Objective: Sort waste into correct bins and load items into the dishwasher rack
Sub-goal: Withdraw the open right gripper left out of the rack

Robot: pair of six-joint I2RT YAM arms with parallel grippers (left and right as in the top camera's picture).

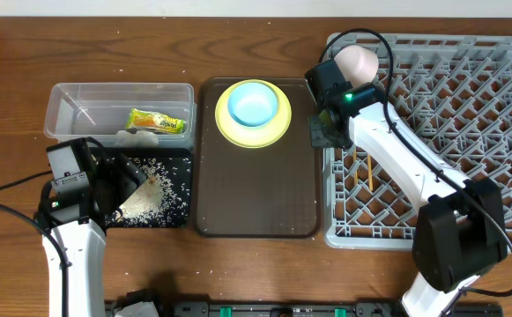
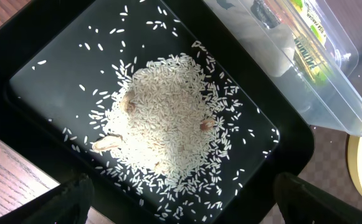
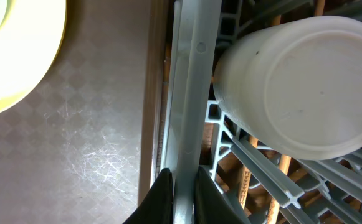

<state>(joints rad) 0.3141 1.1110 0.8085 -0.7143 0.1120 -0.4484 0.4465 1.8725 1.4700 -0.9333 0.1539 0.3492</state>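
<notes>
Right fingers [image 3: 184, 198] pinch the dishwasher rack [image 1: 467, 97] at its left rim; left fingers [image 2: 187, 199] hang wide open and empty over rice [image 2: 168, 118] in the black tray [image 2: 43, 87].
An upturned pale cup [image 3: 305, 87] crowds the right fingers from inside the rack. Just beside it, the blue bowl [image 1: 253, 104] sits on the yellow plate [image 1: 279, 130] on the brown tray [image 1: 256, 194].

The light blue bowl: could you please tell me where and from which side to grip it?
Probably its rim, from straight above, one finger inside and one outside: the light blue bowl sits upright and open on the yellow plate, which rings its base and hinders a low side approach.
</notes>
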